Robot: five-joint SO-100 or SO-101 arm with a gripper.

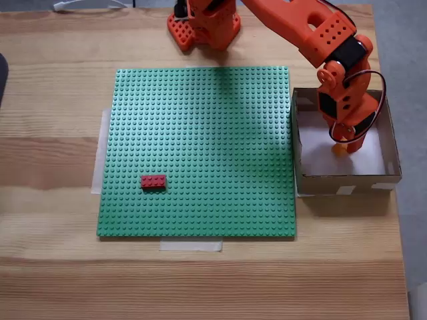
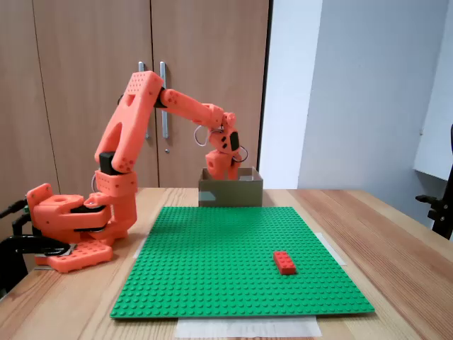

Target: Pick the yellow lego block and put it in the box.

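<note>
The box (image 1: 347, 181) is shallow brown cardboard with a white bottom, and it sits against the right edge of the green baseplate (image 1: 200, 153). My orange gripper (image 1: 347, 145) points down inside the box. A small patch of the yellow lego block (image 1: 339, 150) shows at its fingertips, just over the white bottom, and the fingers look closed on it. In the fixed view from the front, the gripper (image 2: 225, 172) dips behind the box's (image 2: 230, 193) near wall, which hides the block.
A red brick (image 1: 153, 181) lies on the baseplate at the lower left, and it appears again as the red brick (image 2: 284, 262) in the front view. The arm's base (image 1: 203, 27) stands behind the plate. Wooden cupboard doors (image 2: 141, 85) rise behind the table.
</note>
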